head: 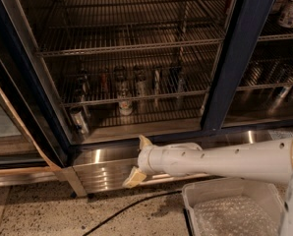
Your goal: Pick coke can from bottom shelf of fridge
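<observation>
Tan-tipped gripper (139, 160) sits low, near the ribbed steel base (100, 167) of the fridge (230, 58), its jaws spread wide and holding nothing. Coke can (104, 80), best guess the dark reddish one, stands in the far row on the bottom shelf (186, 93), left of centre, well apart from the gripper. Nothing done yet: reach, grasp and withdraw all left.

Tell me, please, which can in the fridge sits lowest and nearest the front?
The greyish can by the left door frame, ahead of all others; the gripper is outside, at the steel base.
</observation>
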`<state>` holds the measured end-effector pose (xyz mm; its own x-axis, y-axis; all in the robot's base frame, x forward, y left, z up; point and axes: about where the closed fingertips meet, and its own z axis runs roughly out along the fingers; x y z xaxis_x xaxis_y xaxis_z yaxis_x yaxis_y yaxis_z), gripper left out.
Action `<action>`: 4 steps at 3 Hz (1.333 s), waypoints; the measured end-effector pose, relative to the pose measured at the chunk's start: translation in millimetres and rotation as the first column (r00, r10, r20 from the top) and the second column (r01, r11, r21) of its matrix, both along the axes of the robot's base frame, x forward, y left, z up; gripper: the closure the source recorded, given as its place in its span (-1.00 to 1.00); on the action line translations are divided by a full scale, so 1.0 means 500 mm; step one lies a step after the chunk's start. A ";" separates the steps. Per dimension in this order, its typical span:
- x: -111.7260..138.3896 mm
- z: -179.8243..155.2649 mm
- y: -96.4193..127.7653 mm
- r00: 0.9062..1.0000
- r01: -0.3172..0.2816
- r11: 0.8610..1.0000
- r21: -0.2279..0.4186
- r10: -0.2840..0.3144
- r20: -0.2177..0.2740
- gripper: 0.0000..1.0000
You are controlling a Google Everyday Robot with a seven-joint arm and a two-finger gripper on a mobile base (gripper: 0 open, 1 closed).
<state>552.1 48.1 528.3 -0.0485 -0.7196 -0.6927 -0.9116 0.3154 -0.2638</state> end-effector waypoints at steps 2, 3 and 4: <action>0.095 -0.003 0.067 0.986 0.050 0.982 0.182 -0.077 0.148 -1.00; 0.143 0.008 0.113 0.979 0.027 0.965 0.260 -0.077 0.187 -1.00; 0.150 0.012 0.118 0.977 0.019 0.965 0.262 -0.073 0.199 -1.00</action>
<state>627.3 107.1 534.3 0.0850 -0.5158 -0.8525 -0.8294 0.4375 -0.3474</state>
